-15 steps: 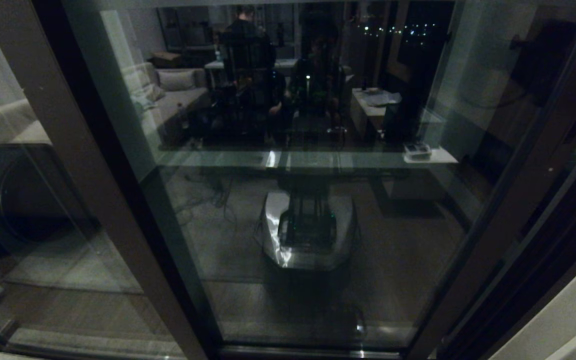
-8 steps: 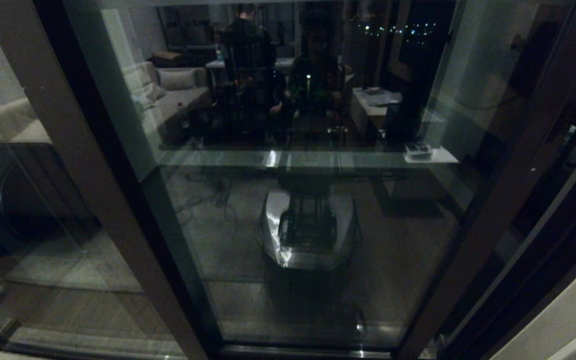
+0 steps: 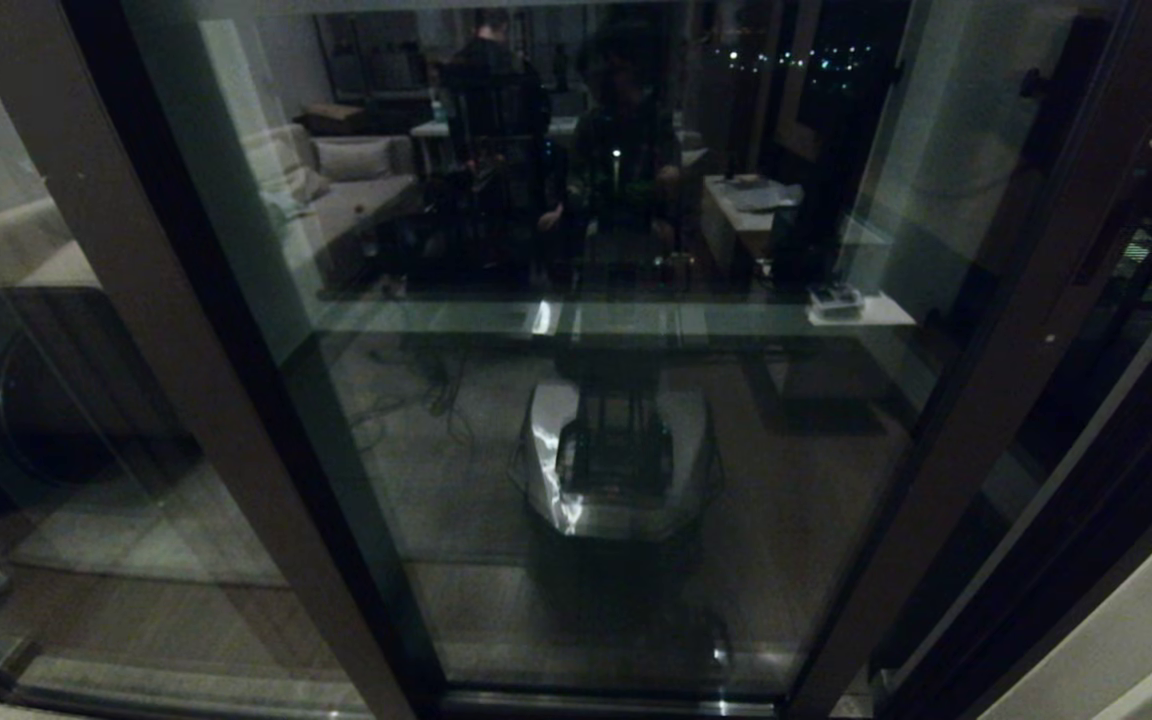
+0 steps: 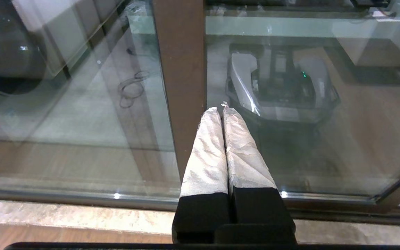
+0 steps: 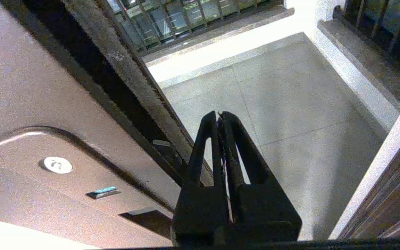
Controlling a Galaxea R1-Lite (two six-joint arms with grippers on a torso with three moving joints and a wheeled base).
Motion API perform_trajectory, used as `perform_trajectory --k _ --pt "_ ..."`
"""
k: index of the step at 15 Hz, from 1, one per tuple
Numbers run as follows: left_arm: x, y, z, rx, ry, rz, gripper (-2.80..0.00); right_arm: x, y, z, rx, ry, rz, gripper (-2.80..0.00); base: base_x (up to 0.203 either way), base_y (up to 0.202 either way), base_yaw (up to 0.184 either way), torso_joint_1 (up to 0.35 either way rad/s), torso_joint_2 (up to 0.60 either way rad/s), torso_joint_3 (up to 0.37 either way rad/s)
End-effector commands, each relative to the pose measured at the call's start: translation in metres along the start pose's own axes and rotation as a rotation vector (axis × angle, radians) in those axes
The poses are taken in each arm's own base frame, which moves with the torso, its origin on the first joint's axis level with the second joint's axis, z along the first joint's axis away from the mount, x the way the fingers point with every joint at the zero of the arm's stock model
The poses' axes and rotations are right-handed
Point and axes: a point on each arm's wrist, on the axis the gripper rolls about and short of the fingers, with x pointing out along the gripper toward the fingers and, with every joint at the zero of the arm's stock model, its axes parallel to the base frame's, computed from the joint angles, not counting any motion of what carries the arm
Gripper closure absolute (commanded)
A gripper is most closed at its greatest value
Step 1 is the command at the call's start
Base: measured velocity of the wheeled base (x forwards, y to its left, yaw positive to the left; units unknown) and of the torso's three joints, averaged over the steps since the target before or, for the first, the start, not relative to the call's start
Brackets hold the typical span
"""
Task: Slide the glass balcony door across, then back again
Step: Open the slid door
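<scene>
Right gripper (image 5: pixel 219 116): fingers pressed together, empty, beside glass balcony door (image 5: pixel 40 104) edge to push; left gripper (image 4: pixel 219 110) likewise pinched together, idle.

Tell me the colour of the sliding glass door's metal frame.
Dark brown metal frame, clearest in the left wrist view.

The glass balcony door (image 3: pixel 616 400) is standing in front of the robot, with the fixed panel (image 3: pixel 56 420) lying to its left. The right gripper (image 5: pixel 219 118) is sitting beside the door's edge, with the balcony floor (image 5: pixel 283 104) and railing (image 5: pixel 186 17) lying beyond it.
</scene>
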Motion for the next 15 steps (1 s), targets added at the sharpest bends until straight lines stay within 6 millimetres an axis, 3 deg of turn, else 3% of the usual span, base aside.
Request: perform_trajectory --k 1,15 --pt "0.000 0.000 0.000 0.000 0.000 0.001 0.00 0.004 0.003 -0.003 0.003 0.021 0.022 0.00 0.000 0.000 0.000 0.000 0.00 0.000" --pt "0.000 0.000 0.000 0.000 0.001 0.000 0.00 0.017 0.036 -0.021 -0.067 0.125 0.104 0.00 0.000 0.000 0.000 0.000 0.00 0.000"
